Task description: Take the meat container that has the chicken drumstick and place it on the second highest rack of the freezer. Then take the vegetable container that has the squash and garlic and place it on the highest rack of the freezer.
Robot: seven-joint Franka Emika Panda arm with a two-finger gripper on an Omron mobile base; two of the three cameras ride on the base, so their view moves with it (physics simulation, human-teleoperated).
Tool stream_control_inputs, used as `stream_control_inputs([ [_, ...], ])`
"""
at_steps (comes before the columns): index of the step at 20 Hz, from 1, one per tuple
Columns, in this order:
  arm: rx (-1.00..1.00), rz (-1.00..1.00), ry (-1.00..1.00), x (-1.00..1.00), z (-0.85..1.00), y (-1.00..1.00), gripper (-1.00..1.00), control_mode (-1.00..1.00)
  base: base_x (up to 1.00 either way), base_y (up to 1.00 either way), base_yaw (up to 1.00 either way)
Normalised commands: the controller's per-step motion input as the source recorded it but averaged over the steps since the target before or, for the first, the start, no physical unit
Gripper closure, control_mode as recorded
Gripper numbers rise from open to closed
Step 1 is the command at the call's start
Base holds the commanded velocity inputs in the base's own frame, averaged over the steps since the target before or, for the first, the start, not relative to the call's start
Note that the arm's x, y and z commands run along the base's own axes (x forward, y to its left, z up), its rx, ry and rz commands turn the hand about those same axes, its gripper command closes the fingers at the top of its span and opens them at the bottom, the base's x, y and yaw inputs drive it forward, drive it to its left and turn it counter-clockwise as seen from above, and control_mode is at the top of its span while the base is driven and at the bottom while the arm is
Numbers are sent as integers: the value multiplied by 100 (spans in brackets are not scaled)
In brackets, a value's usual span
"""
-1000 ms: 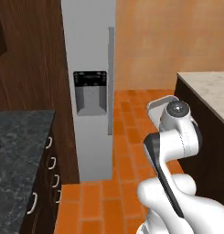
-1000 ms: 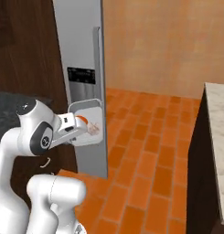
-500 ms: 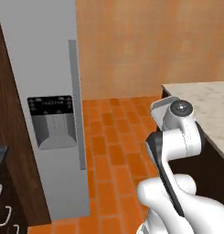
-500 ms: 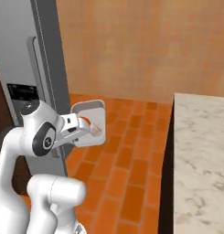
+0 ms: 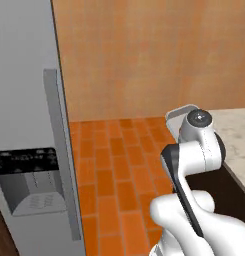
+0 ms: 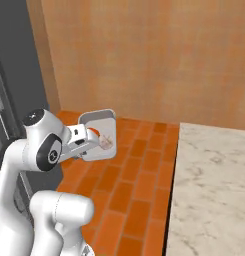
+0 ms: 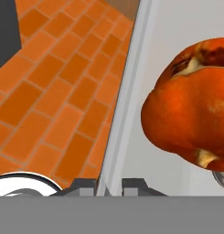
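My gripper (image 7: 109, 185) is shut on the rim of the vegetable container (image 7: 127, 91), a shallow grey tray. The round orange-red squash (image 7: 191, 119) lies in it, close to the camera. In the right base view the gripper (image 6: 88, 146) holds the vegetable container (image 6: 100, 120) out in front of the arm, above the floor, with the squash (image 6: 94, 133) and the pale garlic (image 6: 107, 143) inside. A corner of the tray (image 5: 180, 112) peeks out behind the arm in the left base view. The freezer (image 5: 24, 125) stands at the left, its dispenser door open. The meat container is out of view.
A marble counter (image 6: 209, 190) over dark cabinets runs along the right side, close to the arm. Orange brick floor (image 5: 114, 165) lies between the freezer and the counter. A plain orange wall (image 6: 144, 55) closes the far end.
The whole picture has swung: the freezer has slid to the left edge and the marble counter is still at the right, so the camera has moved. The tray stays in the shut gripper.
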Motion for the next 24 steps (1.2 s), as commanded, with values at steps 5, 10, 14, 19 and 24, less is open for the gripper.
stream_control_inputs([
  [5, 0, 0, 0, 0, 0, 0, 100, 100, 100, -26, 27],
  [10, 0, 0, 0, 0, 0, 0, 100, 100, 100, -12, 43],
  [14, 0, 0, 0, 0, 0, 0, 100, 100, 96, -19, 51],
  [19, 0, 0, 0, 0, 0, 0, 100, 100, 55, -5, 58],
  [24, 0, 0, 0, 0, 0, 0, 100, 100, 20, -5, 65],
])
